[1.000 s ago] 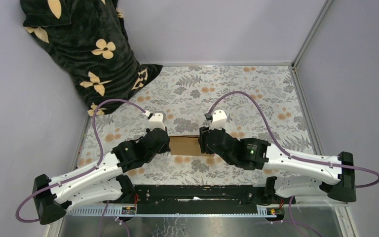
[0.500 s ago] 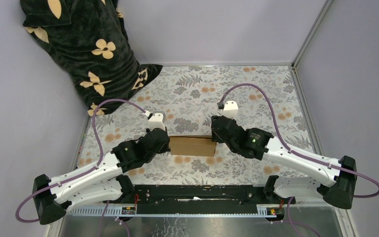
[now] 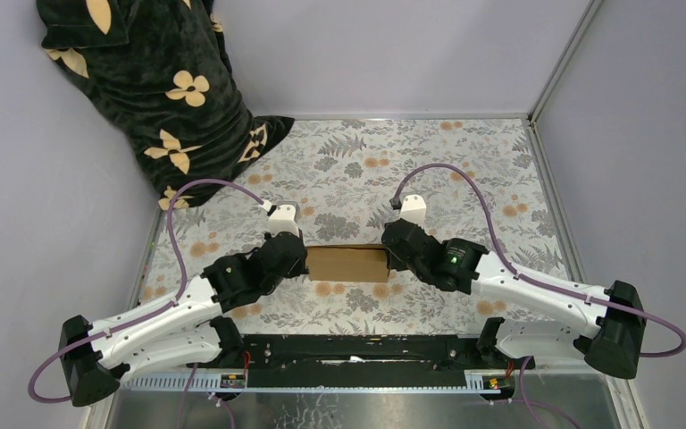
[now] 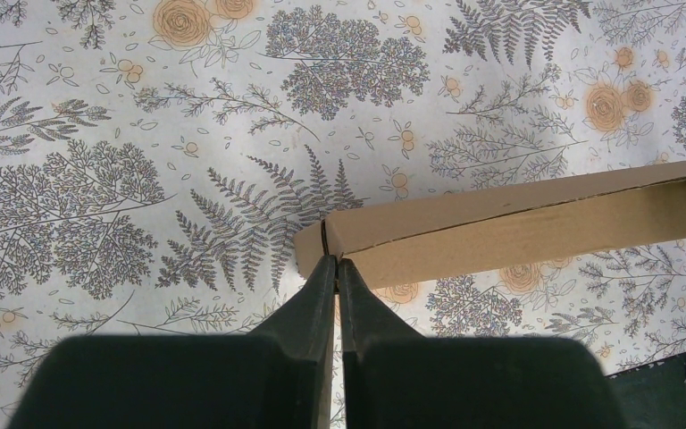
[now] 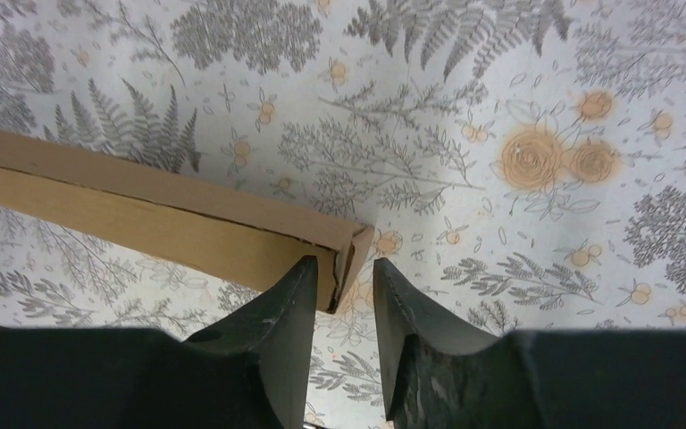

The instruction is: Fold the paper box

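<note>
The paper box [image 3: 348,264] is a plain brown cardboard mailer, folded into a narrow box with one side open on the floral cloth between my two grippers. My left gripper [image 3: 302,262] is at its left end. In the left wrist view the box [image 4: 518,223] runs off to the right, and the left gripper [image 4: 337,261] is pinched shut on the box's left end edge. My right gripper [image 3: 395,254] is at the right end. In the right wrist view the right gripper [image 5: 344,264] is open and straddles the box's [image 5: 143,214] right end corner, where the end flap gapes slightly.
A dark blanket with cream flower shapes [image 3: 161,80] is heaped at the back left corner. The floral tablecloth [image 3: 447,161] is bounded by grey walls and a metal frame post [image 3: 549,98] at the right. A black rail [image 3: 348,353] runs along the near edge.
My right gripper has moved right, from over the box's right part to its right end, uncovering more of the box. The left gripper and the box have stayed put.
</note>
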Tool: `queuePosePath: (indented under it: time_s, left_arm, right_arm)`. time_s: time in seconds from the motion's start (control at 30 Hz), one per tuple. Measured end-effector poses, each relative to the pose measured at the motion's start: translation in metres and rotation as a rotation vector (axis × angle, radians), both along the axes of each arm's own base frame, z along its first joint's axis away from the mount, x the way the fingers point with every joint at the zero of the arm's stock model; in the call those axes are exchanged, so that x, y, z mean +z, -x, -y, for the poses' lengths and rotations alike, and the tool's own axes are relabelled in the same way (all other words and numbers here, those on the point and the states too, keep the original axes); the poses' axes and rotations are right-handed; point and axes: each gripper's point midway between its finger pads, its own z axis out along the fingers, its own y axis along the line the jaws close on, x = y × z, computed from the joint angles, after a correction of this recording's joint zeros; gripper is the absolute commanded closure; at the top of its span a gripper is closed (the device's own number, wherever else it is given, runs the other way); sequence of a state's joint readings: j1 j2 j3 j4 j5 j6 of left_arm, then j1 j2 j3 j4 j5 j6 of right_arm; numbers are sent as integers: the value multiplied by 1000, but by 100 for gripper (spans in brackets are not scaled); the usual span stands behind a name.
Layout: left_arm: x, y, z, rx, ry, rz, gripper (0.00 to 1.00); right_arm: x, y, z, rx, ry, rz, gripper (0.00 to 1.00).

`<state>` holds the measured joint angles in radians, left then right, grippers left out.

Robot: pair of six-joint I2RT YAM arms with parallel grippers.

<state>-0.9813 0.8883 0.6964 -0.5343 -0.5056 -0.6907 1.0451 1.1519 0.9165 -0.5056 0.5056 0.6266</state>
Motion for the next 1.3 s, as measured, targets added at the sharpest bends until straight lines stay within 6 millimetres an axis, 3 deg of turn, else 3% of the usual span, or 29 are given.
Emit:
queuePosePath:
  time_s: [0.17, 0.57, 0.87, 1.3]
  left_arm:
    - [-1, 0, 0, 2, 0, -2, 93]
    - [-3, 0, 1, 4, -4, -8, 93]
    - [-4, 0, 3, 3, 0, -6, 93]
    - [-5, -2, 7, 10, 33, 9, 93]
  right_arm:
    - [-13, 6, 0, 13, -5, -32, 64]
    - [13, 11, 3, 12, -104, 5, 26]
    - [6, 7, 4, -31, -91, -5, 20]
    - [16, -4, 8, -111, -131, 53, 16]
